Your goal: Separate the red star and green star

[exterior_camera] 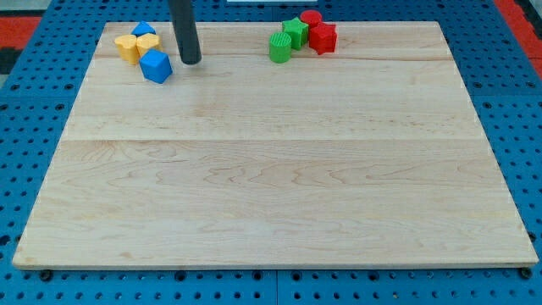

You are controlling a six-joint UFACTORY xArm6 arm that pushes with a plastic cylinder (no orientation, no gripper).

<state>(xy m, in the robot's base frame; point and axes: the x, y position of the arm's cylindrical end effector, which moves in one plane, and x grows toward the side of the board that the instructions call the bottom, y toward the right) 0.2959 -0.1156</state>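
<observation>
My tip [191,62] stands upright beside the blue block [156,66] (far from both stars).

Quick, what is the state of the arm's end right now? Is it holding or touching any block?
My tip: a bare rod, holding nothing; it stands just right of the blue block, contact unclear, and far left of the red star and green star.

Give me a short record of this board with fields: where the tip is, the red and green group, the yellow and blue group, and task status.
tip: my tip rests at the view's top left, just right of the blue block
target group: red star, green star, green cylinder and red cylinder, clustered at top centre-right
other group: yellow blocks, blue blocks
status: stars not yet separated
</observation>
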